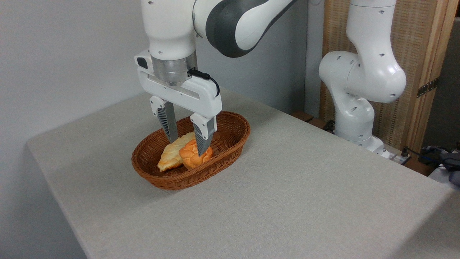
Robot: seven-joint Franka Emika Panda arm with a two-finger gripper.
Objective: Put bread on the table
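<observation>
You have the gripper (187, 141) spread wide over the basket (235, 124) to straddle the bread (192, 156) (leaf loaf (169, 154) at its 9 o'clock).

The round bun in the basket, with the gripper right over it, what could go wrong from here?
1. The bread leans against the paler leaf-shaped bread, so closing the open gripper may pinch or drag both.
2. One of the fingers looks to be over the bun's top rather than beside it; descending might dent it.
3. The wicker basket is light and could shift or lift on the table.
</observation>
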